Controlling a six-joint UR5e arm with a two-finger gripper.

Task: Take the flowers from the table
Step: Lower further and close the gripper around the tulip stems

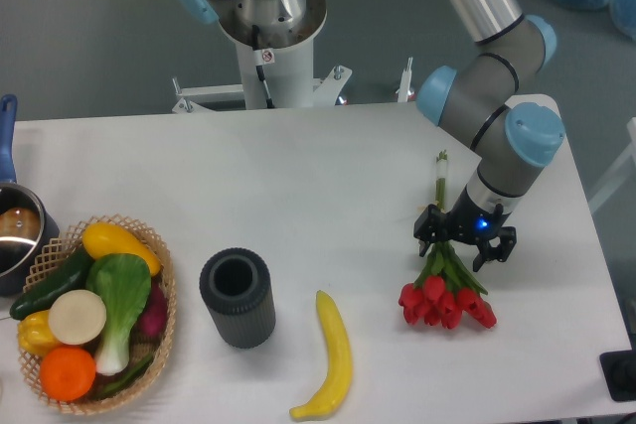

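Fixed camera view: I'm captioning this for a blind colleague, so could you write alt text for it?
A robot arm's two-finger gripper straddles the green stems of a bunch of red tulips lying on a white table. Left of them lie a yellow banana, a dark ribbed cylinder and a wicker basket of vegetables.

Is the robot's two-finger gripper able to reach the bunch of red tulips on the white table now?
Probably yes: the gripper is already directly over the stems of the red tulip bunch, and nothing on the white table blocks it.
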